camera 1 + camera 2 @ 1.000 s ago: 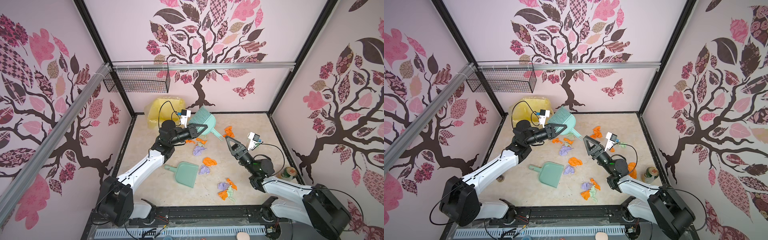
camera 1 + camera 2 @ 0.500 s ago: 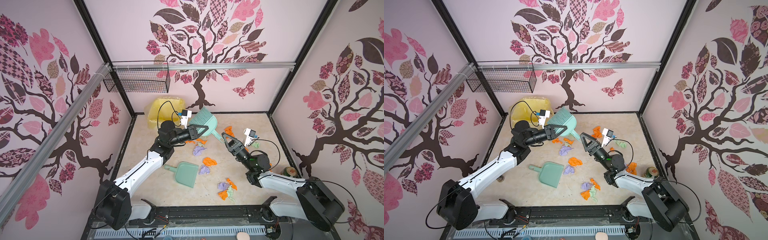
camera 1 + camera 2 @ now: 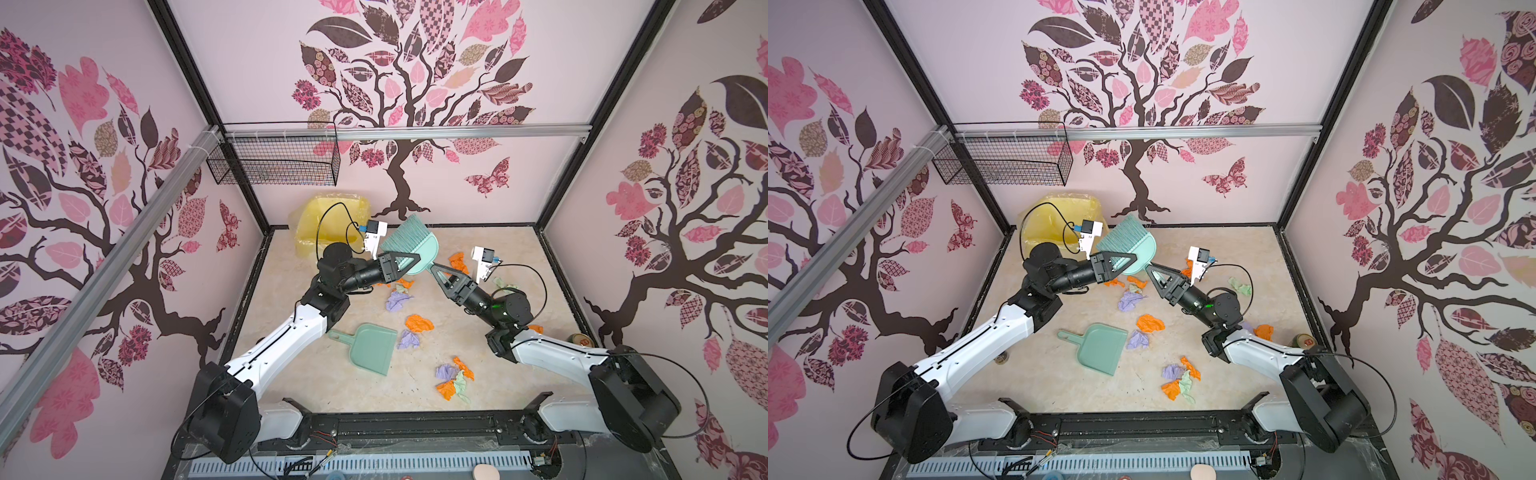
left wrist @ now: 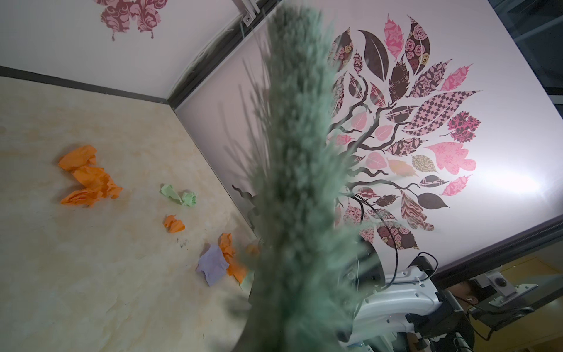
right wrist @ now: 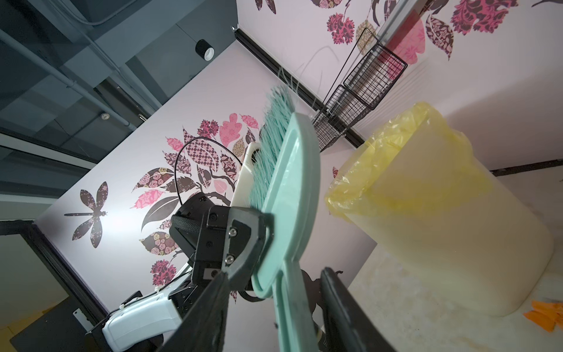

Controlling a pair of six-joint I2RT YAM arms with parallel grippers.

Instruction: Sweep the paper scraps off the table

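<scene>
Top view: my left pincer (image 3: 411, 261) clenched on teal plastic hand brush (image 3: 409, 240). About twelve crumpled orange, lilac, green paper scraps (image 3: 419, 323) strewn over beige marbled bench (image 3: 324, 386). One teal plastic dustpan (image 3: 374, 347).
Left wrist: bristles block middle of view.
Right wrist: my right pincer (image 5: 275, 272) released, straddling brush handle. Early left release risks drop.

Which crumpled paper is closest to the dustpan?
The lilac scrap right beside the teal dustpan, next to an orange scrap. The lilac scraps farther back and nearer the front lie well away.
</scene>
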